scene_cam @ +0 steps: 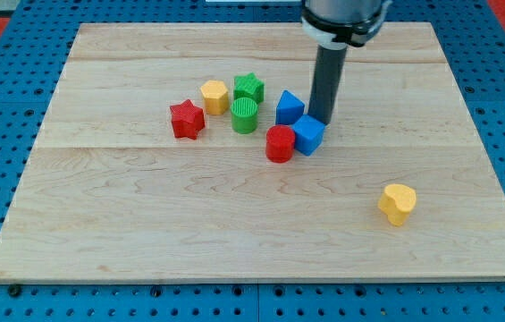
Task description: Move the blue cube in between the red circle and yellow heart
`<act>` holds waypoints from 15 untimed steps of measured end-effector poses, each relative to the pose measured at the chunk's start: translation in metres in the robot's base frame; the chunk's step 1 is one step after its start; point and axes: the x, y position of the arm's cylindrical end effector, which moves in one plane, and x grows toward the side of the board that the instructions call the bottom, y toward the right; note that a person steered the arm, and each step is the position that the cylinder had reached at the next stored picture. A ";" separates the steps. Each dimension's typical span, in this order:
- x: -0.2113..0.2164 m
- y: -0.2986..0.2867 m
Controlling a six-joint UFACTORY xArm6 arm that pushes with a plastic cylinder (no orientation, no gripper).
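The blue cube (309, 135) lies near the board's middle, touching the red circle (280, 143) on its left. The yellow heart (398, 203) lies apart, toward the view's lower right. My tip (321, 120) stands just behind the blue cube, at its upper right edge, touching or nearly touching it. The rod rises straight up from there to the arm at the view's top.
A blue triangle (289, 107) sits just left of my tip, above the red circle. A green cylinder (244, 115), a green star (249, 88), a yellow hexagon (214, 95) and a red star (187, 119) cluster to the left. The wooden board (145, 224) ends in blue perforated table.
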 end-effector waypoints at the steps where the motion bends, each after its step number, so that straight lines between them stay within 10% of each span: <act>1: 0.009 -0.013; 10: 0.102 -0.113; 15: 0.118 -0.038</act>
